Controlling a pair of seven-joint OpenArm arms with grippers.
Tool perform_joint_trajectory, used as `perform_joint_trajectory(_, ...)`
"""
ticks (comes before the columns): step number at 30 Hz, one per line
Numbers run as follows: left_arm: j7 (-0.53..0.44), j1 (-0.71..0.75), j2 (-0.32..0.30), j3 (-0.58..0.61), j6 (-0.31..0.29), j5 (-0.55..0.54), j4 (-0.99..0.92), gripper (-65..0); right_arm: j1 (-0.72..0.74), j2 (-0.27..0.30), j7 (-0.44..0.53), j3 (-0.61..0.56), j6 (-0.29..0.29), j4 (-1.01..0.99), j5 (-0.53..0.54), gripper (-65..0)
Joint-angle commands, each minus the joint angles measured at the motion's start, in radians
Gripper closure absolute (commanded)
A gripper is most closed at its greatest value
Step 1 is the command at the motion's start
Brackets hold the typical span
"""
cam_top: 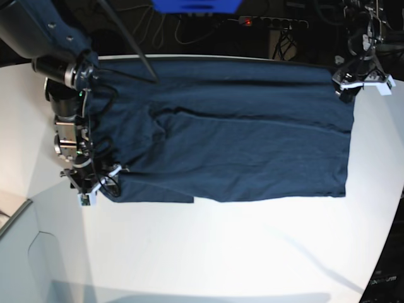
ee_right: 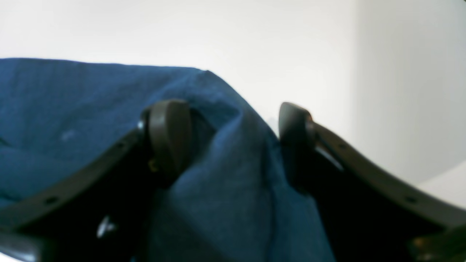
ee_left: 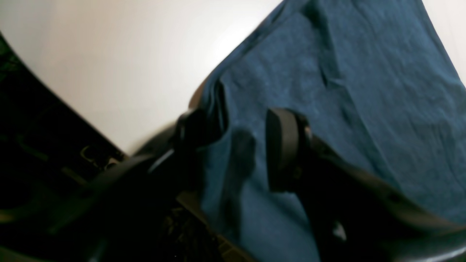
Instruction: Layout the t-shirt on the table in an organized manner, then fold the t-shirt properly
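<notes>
The dark navy t-shirt [cam_top: 240, 139] lies spread wide across the white table [cam_top: 221, 252], with a few long creases. My right gripper [cam_top: 95, 186] is at its near left corner. In the right wrist view the jaws [ee_right: 233, 138] stand apart, and a raised ridge of the t-shirt [ee_right: 225, 174] runs between the fingers. My left gripper [cam_top: 355, 85] sits at the far right corner by the table's back edge. Its fingers [ee_left: 282, 145] are apart too, with the t-shirt [ee_left: 364, 109] edge draped between them and over the left finger. The table [ee_left: 127, 65] shows beside it.
A pale grey box corner [cam_top: 25, 252] juts in at the near left. Behind the table are a blue object [cam_top: 196, 5], cables and a power strip [cam_top: 271, 22]. The table's curved edge [cam_top: 386, 221] runs down the right side.
</notes>
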Motion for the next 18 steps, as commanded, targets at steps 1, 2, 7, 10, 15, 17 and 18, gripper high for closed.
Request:
perform_joint_trajectory(1,-0.016,0.001,-0.016,-0.005,-0.005,-0.005,0.012,-27.6,0.016,0.004,-0.031,-0.003,-0.004,-0.001,-0.013,-28.4)
perform_joint_trajectory(2,-0.016,0.001,-0.016,-0.005,-0.005,-0.005,0.012,-27.6,0.017,0.004,-0.031,-0.003,-0.004,0.002,-0.013,-21.6)
perform_joint_trajectory(7,-0.016,0.001,-0.016,-0.005,-0.005,0.0,0.012,-27.4,0.033,0.004,-0.031,0.006,-0.012,0.032,-0.01,0.0)
perform_joint_trajectory(10,-0.016,0.001,-0.016,-0.005,-0.005,0.001,0.012,-27.3,0.001,-0.013,-0.031,0.072,-0.012,0.139,-0.009,0.0)
perform_joint_trajectory(15,-0.016,-0.001,-0.014,-0.003,-0.005,0.004,0.011,-27.3,-0.076,-0.103,-0.008,0.205,-0.007,0.384,-0.009,0.0)
perform_joint_trajectory(17,-0.016,-0.002,-0.014,0.0,-0.005,0.004,0.011,-27.3,-0.107,-0.133,0.034,0.23,-0.007,0.438,-0.009,0.0)
perform_joint_trajectory(18,-0.016,-0.01,-0.014,0.003,-0.005,0.004,0.011,-27.3,-0.121,-0.145,0.06,0.245,-0.007,0.458,-0.009,0.0)
